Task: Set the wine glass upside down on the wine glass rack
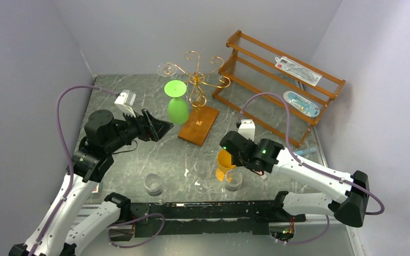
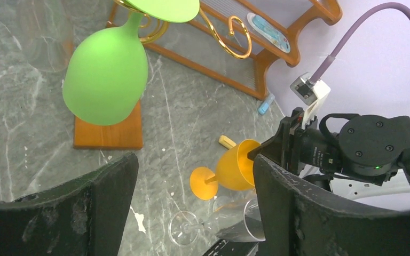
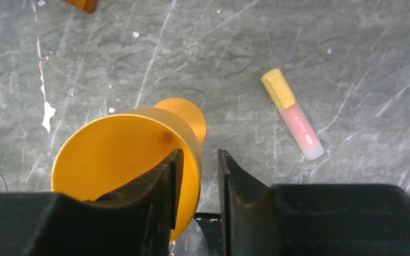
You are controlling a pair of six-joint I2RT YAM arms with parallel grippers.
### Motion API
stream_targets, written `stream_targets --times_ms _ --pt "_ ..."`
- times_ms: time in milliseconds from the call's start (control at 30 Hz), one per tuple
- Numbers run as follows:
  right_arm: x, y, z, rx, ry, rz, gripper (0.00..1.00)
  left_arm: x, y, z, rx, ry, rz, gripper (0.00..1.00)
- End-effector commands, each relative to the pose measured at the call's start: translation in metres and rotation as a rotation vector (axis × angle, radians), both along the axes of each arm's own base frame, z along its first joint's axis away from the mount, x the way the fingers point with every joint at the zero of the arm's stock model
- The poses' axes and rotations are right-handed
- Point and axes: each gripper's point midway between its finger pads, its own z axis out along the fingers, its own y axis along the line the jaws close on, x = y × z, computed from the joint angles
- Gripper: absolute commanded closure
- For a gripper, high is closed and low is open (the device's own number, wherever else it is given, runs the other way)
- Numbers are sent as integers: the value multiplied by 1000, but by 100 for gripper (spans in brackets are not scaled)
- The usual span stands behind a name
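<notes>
An orange wine glass [image 1: 224, 162] [image 2: 235, 168] stands near the table's front, its mouth facing the right wrist camera [image 3: 123, 154]. My right gripper [image 1: 235, 160] [image 3: 198, 154] straddles its rim: one finger is inside the cup against the wall, and the other is outside with a narrow gap to the rim. The gold wire wine glass rack [image 1: 197, 88] stands on its wooden base [image 1: 198, 125]. A green wine glass [image 1: 177, 106] [image 2: 107, 80] hangs upside down from it. Just left of that glass, my left gripper [image 1: 157, 128] [image 2: 195, 160] is open and holds nothing.
Three clear glasses [image 1: 154, 184] [image 1: 202, 176] [image 1: 233, 180] stand along the front edge, and another clear one [image 1: 166, 68] hangs on the rack. A wooden slatted shelf [image 1: 277, 80] with packets stands at the back right. A highlighter [image 3: 292, 114] lies on the table. Walls close in on both sides.
</notes>
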Motion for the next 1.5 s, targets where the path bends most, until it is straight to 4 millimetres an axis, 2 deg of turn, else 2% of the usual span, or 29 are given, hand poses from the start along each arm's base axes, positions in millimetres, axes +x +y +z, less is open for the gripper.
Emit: stream_targets --times_ms 0,100,167,200,333,500,600,867,1067,1233,1333,1467 --pt "3 3 -14 -5 9 -7 70 2 -8 13 -22 -18 -40 18" --pt "9 4 -16 -27 -16 -4 87 3 -10 13 -25 -7 -53 19" --pt "16 3 -9 -40 -51 -9 98 2 -13 14 -31 -8 -71 19" --pt "20 3 -4 -42 -72 -11 100 1 -15 14 -33 -9 -81 19" --pt "34 6 25 -11 -178 -8 100 -3 -19 18 -32 -27 -123 19" --pt "47 14 55 55 -284 6 100 -6 -27 45 -80 -80 -159 16" --pt "50 16 68 87 -320 0 100 -1 -32 50 -71 -79 -157 15" --pt "50 10 100 240 -422 -53 100 2 -82 47 -48 -36 -239 17" --pt "39 12 134 442 -545 25 100 -9 -115 32 -236 171 -255 24" --pt "27 20 161 603 -661 132 100 -14 -101 21 -452 330 -130 24" --pt "21 33 171 668 -697 217 100 -15 -89 13 -548 404 -59 25" --pt "15 55 190 753 -757 330 100 -16 -88 9 -681 452 -59 35"
